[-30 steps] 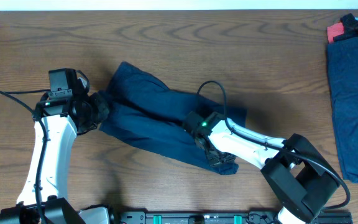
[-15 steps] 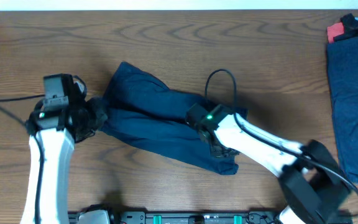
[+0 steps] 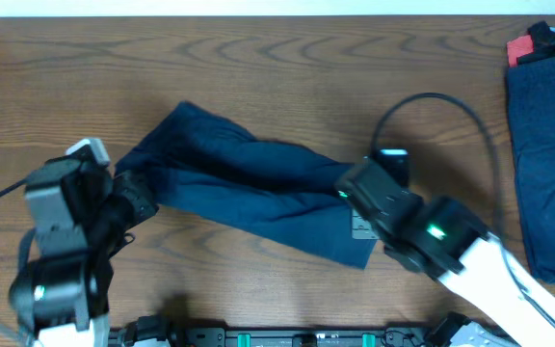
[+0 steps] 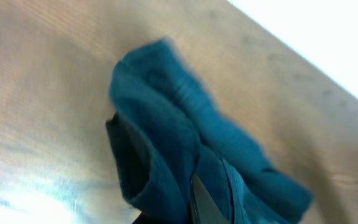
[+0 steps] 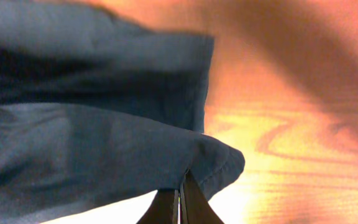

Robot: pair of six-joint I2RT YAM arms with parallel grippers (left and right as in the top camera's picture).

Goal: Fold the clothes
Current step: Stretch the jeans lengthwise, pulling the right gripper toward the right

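Note:
A dark blue garment point(image 3: 249, 188) lies stretched across the middle of the wooden table, from upper left to lower right. My left gripper point(image 3: 133, 193) is shut on its left end; the left wrist view shows bunched blue cloth point(image 4: 166, 149) wrapped round the finger point(image 4: 204, 202). My right gripper point(image 3: 359, 217) is shut on the garment's right end; the right wrist view shows the closed fingers point(image 5: 180, 196) pinching the hem point(image 5: 216, 162), with the cloth lifted off the table.
A pile of dark blue clothes point(image 3: 547, 164) lies at the right edge, with a red and black item point(image 3: 538, 43) at its far corner. A black cable point(image 3: 432, 106) loops above the right arm.
Both arms have risen toward the camera and pulled apart. The garment is drawn out longer and flatter, its left end moved left and its right end moved right.

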